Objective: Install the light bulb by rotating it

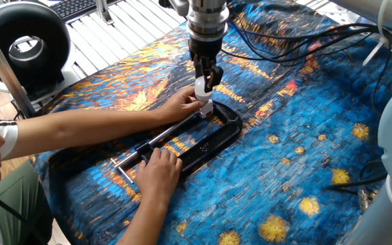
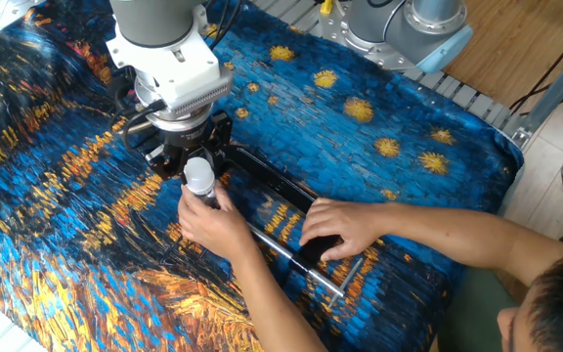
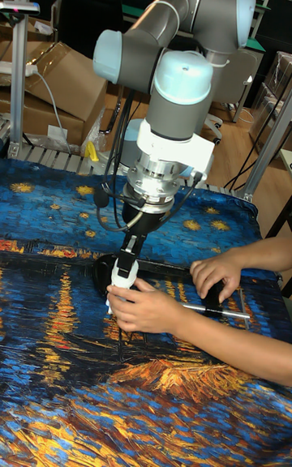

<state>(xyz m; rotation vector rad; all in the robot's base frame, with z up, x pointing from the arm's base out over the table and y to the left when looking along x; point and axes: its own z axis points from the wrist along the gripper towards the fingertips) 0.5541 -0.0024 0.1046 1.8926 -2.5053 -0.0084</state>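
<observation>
Gripper [image 1: 205, 76] points straight down over the far end of the black C-clamp [image 1: 213, 139], fingers closed on the light bulb [image 1: 201, 86]; bulb is upright, globe up between the fingers, neck down toward the white socket base [image 1: 205, 107] (whether threads have caught cannot be told; your fingers cover the joint). The vertical hold makes sense: the wrist axis lines up with the bulb axis, so a wrist roll turns the bulb squarely into the socket.

Your one hand [image 2: 210, 223] wraps the socket base just below the bulb, presumably so the base does not spin with it; your other hand [image 2: 338, 227] presses the clamp's screw end nearer the cloth's near edge, pinning the frame flat on the patterned cloth [image 2: 57, 196] (the cloth could let it slide otherwise).

Judgement: the screwing-in step is in hand; seating not confirmed.
</observation>
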